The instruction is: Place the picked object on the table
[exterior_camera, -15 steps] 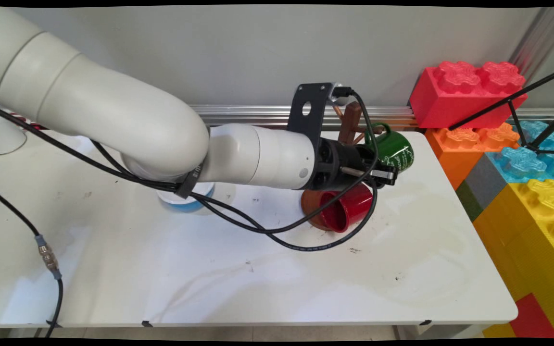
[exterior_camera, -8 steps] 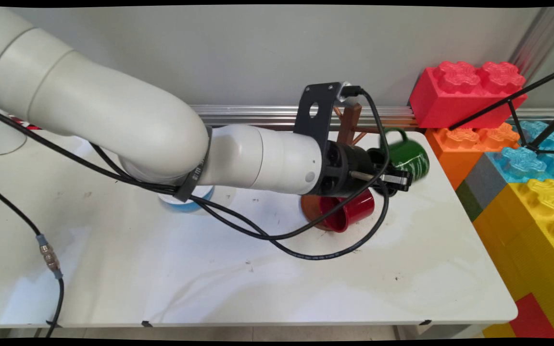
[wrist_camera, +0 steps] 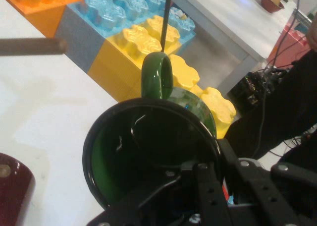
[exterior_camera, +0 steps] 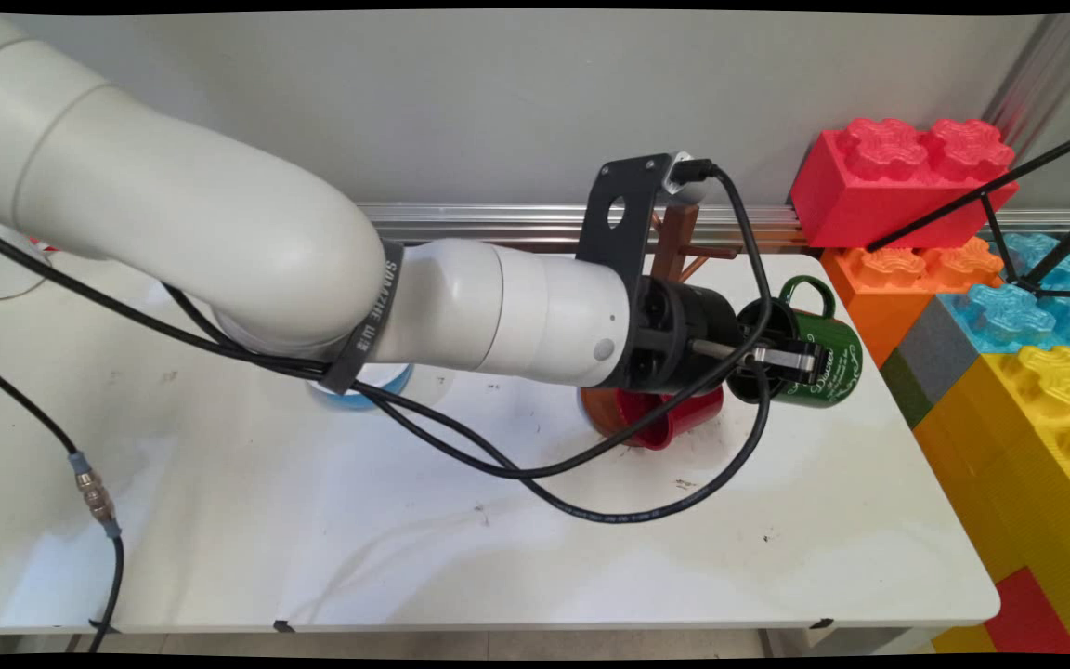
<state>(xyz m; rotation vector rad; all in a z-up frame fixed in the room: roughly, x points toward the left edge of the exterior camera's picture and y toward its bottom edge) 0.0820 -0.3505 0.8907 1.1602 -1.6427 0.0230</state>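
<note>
My gripper (exterior_camera: 790, 360) is shut on the rim of a dark green mug (exterior_camera: 828, 362) with white lettering, holding it on its side above the table's right part, handle up. In the hand view one finger sits inside the green mug (wrist_camera: 148, 151) and the other outside its wall, under my gripper (wrist_camera: 208, 174). Just left stands a wooden mug tree (exterior_camera: 679, 243) on a round brown base. A red mug (exterior_camera: 679, 418) hangs on a low peg of that tree, partly hidden by my wrist, and shows as a red mug (wrist_camera: 12, 186) at the hand view's lower left.
Large toy blocks stack at the table's right edge: red block (exterior_camera: 897, 177), orange block (exterior_camera: 906, 279), yellow block (exterior_camera: 1037, 418). Black tripod legs (exterior_camera: 990, 195) cross them. A blue and white bowl (exterior_camera: 372, 388) sits under my forearm. Cables (exterior_camera: 591, 474) loop onto the table.
My gripper has carried the green mug to the right and toward the table's near side, away from the mug tree's pegs. The red mug has stayed put.
</note>
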